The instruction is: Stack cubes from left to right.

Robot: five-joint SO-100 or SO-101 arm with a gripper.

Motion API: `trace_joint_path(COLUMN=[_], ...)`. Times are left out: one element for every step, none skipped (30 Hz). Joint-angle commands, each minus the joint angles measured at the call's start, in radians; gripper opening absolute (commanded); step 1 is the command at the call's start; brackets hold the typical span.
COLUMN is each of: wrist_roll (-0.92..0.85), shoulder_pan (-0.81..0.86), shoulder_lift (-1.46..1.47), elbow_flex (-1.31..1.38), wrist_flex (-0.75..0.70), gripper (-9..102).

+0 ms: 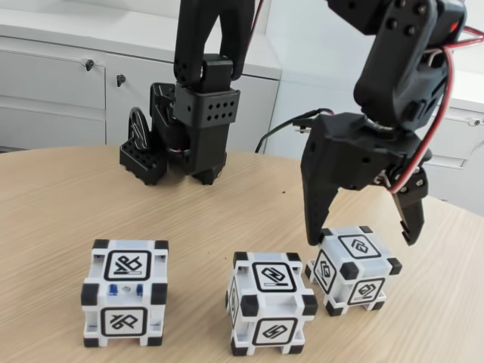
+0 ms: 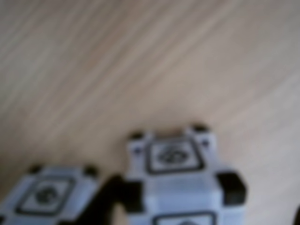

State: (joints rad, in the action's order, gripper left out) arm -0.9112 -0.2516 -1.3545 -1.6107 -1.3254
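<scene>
Where cubes [image 1: 270, 310] crowd, tool [image 1: 363, 236] overhead

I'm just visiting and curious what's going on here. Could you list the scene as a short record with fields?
Surface: wooden table
Cubes: three, all resting on the table, none stacked
Left cube: stands apart
Middle cube: close beside the right cube
Right cube: under the gripper
Gripper: open, fingers straddling the right cube, not closed on it
Wrist view: blurred, two cubes visible

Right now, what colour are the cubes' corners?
Black, on white cubes; clearest in the fixed view.
</scene>
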Motion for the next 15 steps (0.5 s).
trace_joint_path(wrist_roll=[-0.009, -0.009, -0.009, -0.018, -0.032, -0.049, -0.064, -0.074, -0.087, -0.103, -0.114, -0.118, -0.120, -0.120, -0.117], shoulder_pan=[0.009, 0.009, 0.017, 0.034, 0.052, 0.072, 0.094, 0.112, 0.130, 0.146, 0.156, 0.164, 0.167, 0.167, 0.167], shoulder_lift=[-0.005, -0.005, -0.005, -0.005, -0.005, -0.002, 0.006, 0.017, 0.029, 0.041, 0.052, 0.061, 0.067, 0.072, 0.074], elbow_flex=[0.008, 0.008, 0.008, 0.008, 0.008, 0.008, 0.012, 0.021, 0.025, 0.025, 0.025, 0.025, 0.025, 0.025, 0.025], wrist_flex=[0.006, 0.006, 0.006, 0.006, 0.006, 0.006, 0.006, 0.006, 0.006, 0.006, 0.006, 0.006, 0.006, 0.006, 0.006], gripper=[38, 38, 38, 38, 38, 38, 38, 38, 38, 38, 38, 38, 37, 37, 36])
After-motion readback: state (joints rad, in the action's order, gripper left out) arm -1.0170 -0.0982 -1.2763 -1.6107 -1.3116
